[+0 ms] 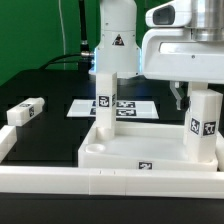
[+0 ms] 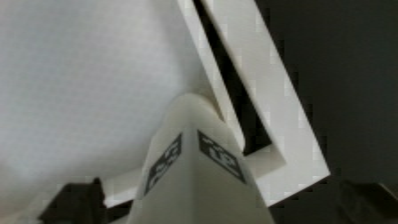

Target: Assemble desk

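Note:
The white desk tabletop [image 1: 135,152] lies on the table with its raised rim up. One white tagged leg [image 1: 104,100] stands upright at its far corner on the exterior view's left. A second leg [image 1: 205,128] stands upright at the corner on the exterior view's right. My gripper [image 1: 197,98] hangs around the top of this second leg, jaws open. In the wrist view that leg [image 2: 205,160] rises between my dark fingers [image 2: 71,203], with a gap on each side, over the tabletop's floor [image 2: 89,80] and rim [image 2: 249,90].
A loose tagged leg [image 1: 27,112] lies on the black table at the exterior view's left. The marker board [image 1: 135,108] lies flat behind the tabletop. A long white border rail [image 1: 90,186] runs along the front. The robot base [image 1: 115,40] stands at the back.

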Controlling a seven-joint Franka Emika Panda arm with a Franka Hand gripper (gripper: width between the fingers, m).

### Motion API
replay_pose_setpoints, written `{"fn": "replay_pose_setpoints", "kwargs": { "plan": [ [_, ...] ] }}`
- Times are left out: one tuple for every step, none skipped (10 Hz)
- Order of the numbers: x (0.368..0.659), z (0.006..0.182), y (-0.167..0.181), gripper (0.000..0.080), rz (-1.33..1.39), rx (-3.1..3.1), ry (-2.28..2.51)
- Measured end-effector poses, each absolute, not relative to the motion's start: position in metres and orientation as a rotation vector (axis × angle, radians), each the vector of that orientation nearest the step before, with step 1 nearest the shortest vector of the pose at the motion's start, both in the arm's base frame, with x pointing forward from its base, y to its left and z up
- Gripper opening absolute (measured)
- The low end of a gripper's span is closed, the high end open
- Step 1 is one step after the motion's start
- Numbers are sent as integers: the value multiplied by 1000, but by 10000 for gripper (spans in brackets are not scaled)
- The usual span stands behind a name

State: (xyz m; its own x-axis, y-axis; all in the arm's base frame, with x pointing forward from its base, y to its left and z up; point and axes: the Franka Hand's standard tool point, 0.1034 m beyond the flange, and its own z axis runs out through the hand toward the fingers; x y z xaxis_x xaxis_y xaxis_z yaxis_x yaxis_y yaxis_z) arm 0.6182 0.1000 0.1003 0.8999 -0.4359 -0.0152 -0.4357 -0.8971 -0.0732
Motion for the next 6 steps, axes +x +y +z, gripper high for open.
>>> {"fn": "replay_pose_setpoints", "kwargs": {
  "plan": [
    [618,100,99,649,-10,-3031,492],
    [618,100,98,649,-15,-3057,360],
    [618,100,98,649,-19,-3070,276],
    [618,100,97,649,-23,-3090,170],
    [619,101,96,649,-30,-3109,29],
    [620,101,95,649,-35,-3118,-89]
  ]
}}
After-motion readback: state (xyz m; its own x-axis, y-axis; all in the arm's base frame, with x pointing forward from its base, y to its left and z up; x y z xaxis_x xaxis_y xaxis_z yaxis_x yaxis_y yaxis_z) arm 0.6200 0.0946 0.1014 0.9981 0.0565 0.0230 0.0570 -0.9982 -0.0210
